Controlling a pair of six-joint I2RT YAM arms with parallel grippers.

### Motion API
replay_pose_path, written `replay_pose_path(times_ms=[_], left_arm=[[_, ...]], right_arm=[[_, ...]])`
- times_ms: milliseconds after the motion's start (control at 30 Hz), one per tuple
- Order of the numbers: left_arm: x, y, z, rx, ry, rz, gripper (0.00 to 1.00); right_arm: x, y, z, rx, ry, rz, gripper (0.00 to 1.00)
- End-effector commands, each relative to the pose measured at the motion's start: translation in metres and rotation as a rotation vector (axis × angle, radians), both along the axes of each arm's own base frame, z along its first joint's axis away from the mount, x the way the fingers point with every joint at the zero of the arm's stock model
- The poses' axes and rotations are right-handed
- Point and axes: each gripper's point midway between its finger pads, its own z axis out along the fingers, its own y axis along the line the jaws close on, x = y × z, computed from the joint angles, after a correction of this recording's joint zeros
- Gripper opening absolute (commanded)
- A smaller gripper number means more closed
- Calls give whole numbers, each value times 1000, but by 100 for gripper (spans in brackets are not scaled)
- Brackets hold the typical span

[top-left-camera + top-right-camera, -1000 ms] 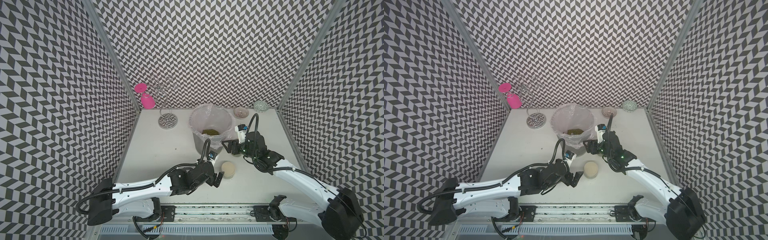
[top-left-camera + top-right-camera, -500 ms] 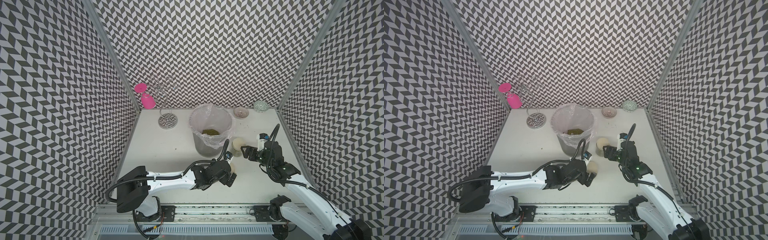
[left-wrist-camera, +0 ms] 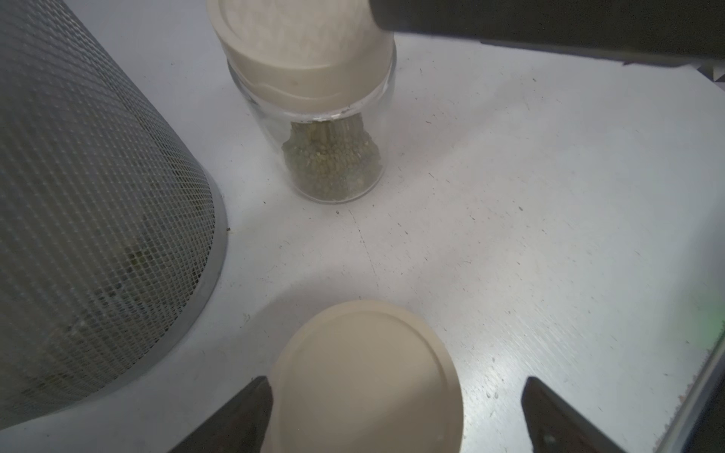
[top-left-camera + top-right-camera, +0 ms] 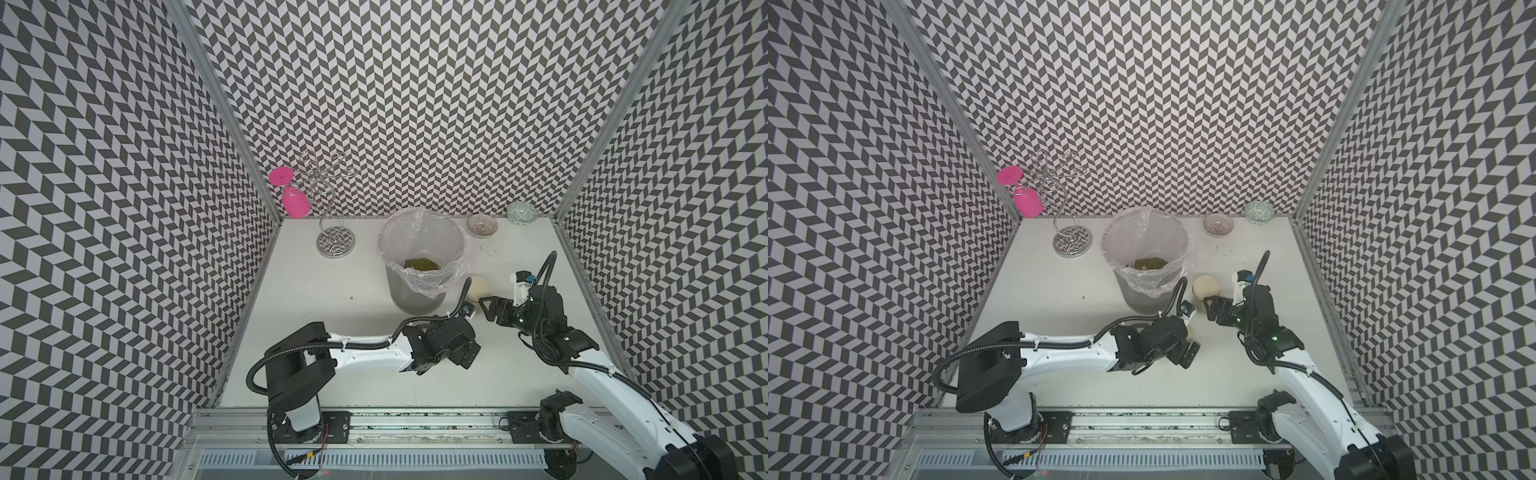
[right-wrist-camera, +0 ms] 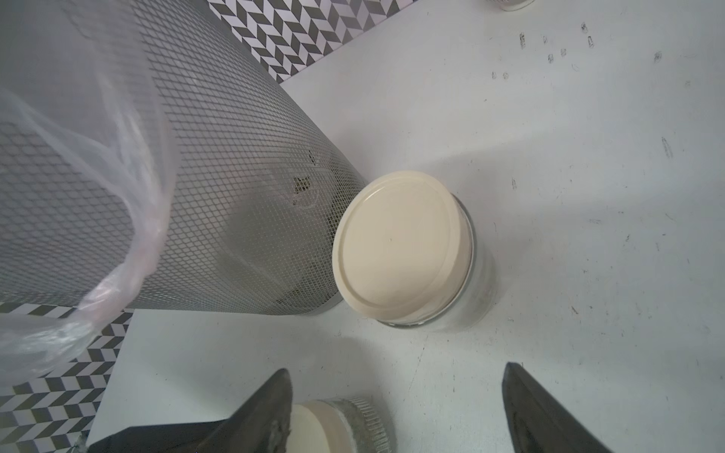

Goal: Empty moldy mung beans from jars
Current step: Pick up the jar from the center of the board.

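The left arm (image 4: 365,359) and right arm (image 4: 602,384) were white shells between black joint housings, each trailing a ribbed black cable (image 4: 357,344). The left gripper (image 3: 395,382) had dark tapered fingers (image 3: 239,415); a green light (image 4: 1273,337) glowed on the right arm.

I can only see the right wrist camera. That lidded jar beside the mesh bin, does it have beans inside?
Observer: Yes. The left wrist view shows a clump of beans at the bottom of that jar.
Operator: Is anything in the bin?
Observer: In both top views, a pile of beans lies inside the bin.
Operator: Where's the left pincer?
Observer: The left pincer is open, straddling the second jar, not closed on it.
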Motion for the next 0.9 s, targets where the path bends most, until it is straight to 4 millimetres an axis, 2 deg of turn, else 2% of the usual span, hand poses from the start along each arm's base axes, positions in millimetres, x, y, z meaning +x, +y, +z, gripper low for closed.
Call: replay_pose_path(times_ms=[0, 133, 267, 500, 867], left_arm=[[4, 5, -15, 16, 31, 19, 100], [4, 1, -18, 12, 37, 1, 100], [-6, -3, -16, -12, 68, -41, 100], [-12, 8, -1, -4, 45, -82, 100], [-12, 19, -32, 105, 45, -88, 100]], right_arm=[[6, 3, 9, 15, -52, 13, 82], [4, 7, 8, 24, -52, 36, 83], [3, 8, 7, 19, -51, 54, 84], [1, 12, 10, 25, -61, 82, 84], [-4, 19, -2, 26, -23, 136, 84]])
